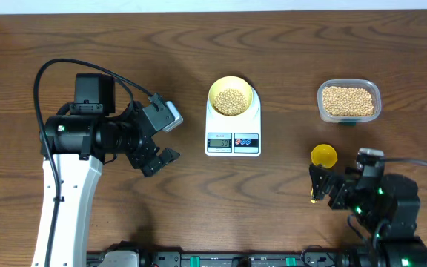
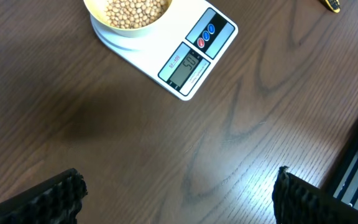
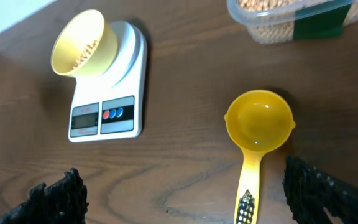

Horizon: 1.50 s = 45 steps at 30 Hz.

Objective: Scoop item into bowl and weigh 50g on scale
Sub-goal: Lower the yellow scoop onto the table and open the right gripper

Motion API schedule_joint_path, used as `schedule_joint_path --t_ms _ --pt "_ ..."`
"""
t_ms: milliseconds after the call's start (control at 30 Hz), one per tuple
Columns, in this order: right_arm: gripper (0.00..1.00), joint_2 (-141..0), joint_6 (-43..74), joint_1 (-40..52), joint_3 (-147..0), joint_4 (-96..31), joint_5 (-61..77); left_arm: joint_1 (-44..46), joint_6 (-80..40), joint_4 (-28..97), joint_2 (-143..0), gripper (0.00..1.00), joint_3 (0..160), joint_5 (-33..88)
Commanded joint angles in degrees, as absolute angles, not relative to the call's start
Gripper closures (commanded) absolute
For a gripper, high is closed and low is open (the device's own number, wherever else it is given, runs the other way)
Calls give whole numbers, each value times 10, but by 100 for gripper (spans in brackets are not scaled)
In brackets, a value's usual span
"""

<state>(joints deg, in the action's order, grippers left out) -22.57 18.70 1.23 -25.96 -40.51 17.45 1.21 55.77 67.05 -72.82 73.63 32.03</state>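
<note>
Overhead, the bowl [image 1: 232, 78] of beans [image 1: 232, 100] sits on the scale [image 1: 233, 124] mid-worktop [image 1: 124, 44], the tub [image 1: 349, 101] well to its right. The left gripper [image 1: 176, 137] is wide open, empty and apart from the scale. The left wrist view shows the display [image 2: 186, 65] reading what looks like 50, so this is likely the checking step: keep both arms off the scale. In the right wrist view the right gripper [image 3: 185, 180] gapes fully and holds nothing, the spoon [image 3: 258, 121] lying between its fingers [image 3: 319, 186]; add any top-up a few beans at a time.
</note>
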Motion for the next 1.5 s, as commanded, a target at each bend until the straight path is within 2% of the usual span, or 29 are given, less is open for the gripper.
schedule_joint_path --t_ms 0,500,700,1233,1467 --pt "1 -184 175 11 -253 -424 156 9 563 672 -730 2 740 325" --pt "1 -14 175 11 -240 -474 65 9 563 672 -730 2 739 325" --pt "1 -3 175 11 -224 -457 50 9 563 672 -730 2 740 325" --pt "1 -3 175 11 -74 -167 51 9 563 672 -730 2 739 325" --pt "1 -3 175 11 -25 -79 51 9 563 672 -730 2 739 325"
